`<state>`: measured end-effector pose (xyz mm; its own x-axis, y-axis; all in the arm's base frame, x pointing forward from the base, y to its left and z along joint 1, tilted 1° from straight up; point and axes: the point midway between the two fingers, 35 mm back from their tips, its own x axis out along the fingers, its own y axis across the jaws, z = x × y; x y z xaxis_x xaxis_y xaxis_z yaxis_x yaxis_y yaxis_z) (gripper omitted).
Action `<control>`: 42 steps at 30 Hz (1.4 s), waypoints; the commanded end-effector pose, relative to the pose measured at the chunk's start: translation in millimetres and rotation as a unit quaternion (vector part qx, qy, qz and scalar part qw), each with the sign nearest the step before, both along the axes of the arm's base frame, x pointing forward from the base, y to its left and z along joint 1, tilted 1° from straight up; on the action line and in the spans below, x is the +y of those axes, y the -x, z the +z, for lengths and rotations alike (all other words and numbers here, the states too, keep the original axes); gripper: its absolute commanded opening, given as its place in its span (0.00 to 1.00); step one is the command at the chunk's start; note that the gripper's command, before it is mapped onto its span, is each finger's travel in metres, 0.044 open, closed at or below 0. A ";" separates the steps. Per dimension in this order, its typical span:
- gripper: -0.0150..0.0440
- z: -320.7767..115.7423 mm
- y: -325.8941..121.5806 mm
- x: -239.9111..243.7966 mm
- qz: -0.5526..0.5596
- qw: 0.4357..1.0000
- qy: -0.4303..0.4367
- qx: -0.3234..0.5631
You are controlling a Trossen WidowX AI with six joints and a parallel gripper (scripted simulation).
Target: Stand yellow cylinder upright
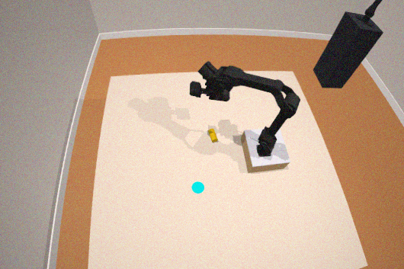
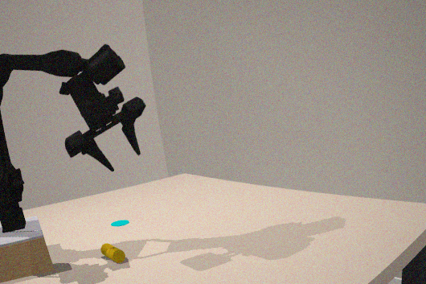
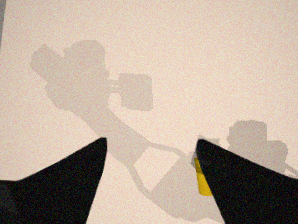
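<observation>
The yellow cylinder lies on its side on the pale table top. In the wrist view the yellow cylinder is partly hidden behind the right finger. The cyan circle lies flat on the table, apart from the cylinder; it is not in the wrist view. My gripper is open and empty, high above the table, with its fingers pointing down at a slant. In the top view its fingertips are hard to make out.
The arm's base stands on a white-topped block, to the right of the cylinder in the top view. A tall dark box with a thin stand is at the upper right. The arm's shadow falls across the table and the cylinder.
</observation>
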<state>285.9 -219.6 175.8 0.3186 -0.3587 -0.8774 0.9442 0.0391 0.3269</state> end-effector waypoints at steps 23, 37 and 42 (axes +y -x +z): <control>0.78 -141.0 43.0 51.6 0.115 0.964 -0.155 0.184; 0.60 -212.4 45.0 53.2 0.110 0.965 -0.154 0.180; 0.43 -212.4 45.0 53.2 0.110 0.965 -0.154 0.180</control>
<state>240.3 -166.8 -36.1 0.0083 -0.0240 -0.9997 0.9779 0.2090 0.0031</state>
